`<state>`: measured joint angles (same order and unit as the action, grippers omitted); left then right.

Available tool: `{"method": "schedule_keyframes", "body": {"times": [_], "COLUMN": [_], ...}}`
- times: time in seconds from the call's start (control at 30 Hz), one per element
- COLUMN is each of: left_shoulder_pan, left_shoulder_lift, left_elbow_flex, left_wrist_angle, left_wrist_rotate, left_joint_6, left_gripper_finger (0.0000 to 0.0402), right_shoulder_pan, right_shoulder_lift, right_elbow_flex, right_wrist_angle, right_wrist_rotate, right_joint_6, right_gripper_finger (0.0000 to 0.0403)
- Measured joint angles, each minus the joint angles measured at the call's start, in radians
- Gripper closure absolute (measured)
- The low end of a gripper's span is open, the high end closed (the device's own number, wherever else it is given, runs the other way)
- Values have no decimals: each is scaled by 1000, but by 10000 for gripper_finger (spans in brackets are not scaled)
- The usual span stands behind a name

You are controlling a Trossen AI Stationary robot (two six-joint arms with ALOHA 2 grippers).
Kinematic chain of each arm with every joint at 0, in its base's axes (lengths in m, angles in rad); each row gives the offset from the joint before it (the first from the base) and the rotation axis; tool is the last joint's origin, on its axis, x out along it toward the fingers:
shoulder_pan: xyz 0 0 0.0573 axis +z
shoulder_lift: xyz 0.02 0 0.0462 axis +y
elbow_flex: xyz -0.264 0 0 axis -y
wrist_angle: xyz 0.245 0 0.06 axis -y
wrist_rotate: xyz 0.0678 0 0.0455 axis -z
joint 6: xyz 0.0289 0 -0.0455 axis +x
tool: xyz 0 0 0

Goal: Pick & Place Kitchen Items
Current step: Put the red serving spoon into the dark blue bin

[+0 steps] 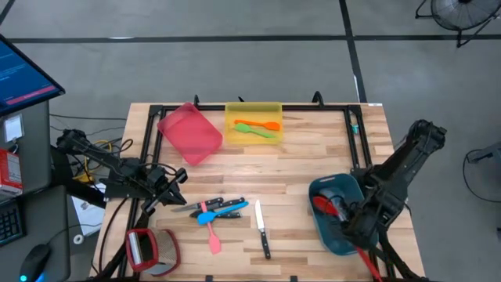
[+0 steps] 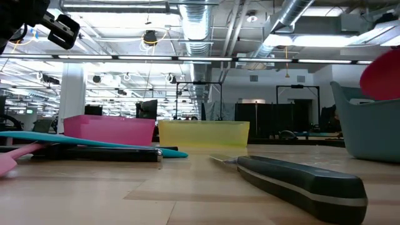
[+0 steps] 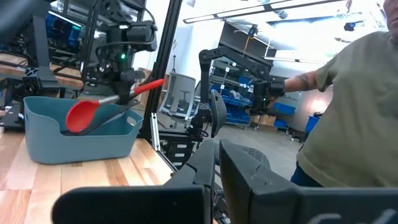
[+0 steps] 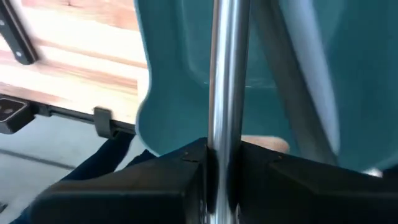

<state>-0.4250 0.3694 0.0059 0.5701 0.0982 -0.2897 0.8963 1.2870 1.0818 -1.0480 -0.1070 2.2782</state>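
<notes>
right gripper (image 1: 354, 222) over teal bin (image 1: 322, 221), clamped on steel handle of red spoon (image 1: 326, 205), bowl above bin rim. left gripper (image 1: 166, 188) shut, empty, far across table from bin. risk: spoon tips out over rim on release.

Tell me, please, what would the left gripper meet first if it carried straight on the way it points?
Hard to say: the cluster of knives and spatulas is just ahead of the left gripper, but the gripper is well above the table, so it might pass over them.
</notes>
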Motion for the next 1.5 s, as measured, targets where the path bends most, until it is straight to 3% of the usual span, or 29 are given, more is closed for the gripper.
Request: {"method": "schedule_keyframes", "body": {"times": [0.37, 0.67, 1.5], "left_shoulder_pan": [0, 0, 0], "left_shoulder_lift": [0, 0, 0], "left_elbow_flex": [0, 0, 0], "left_wrist_angle": [0, 0, 0], "left_wrist_rotate": [3, 3, -1], "left_joint_6": [0, 0, 0], "left_gripper_finger": [394, 394, 394], "right_shoulder_pan": [6, -3, -4], "right_shoulder_lift": [-168, -251, -252], "right_elbow_flex": [-152, -314, -321], "right_wrist_angle": [64, 268, 159], "right_wrist_rotate": [47, 35, -23], "right_joint_6": [17, 20, 26], "right_gripper_finger": [362, 362, 352]}}
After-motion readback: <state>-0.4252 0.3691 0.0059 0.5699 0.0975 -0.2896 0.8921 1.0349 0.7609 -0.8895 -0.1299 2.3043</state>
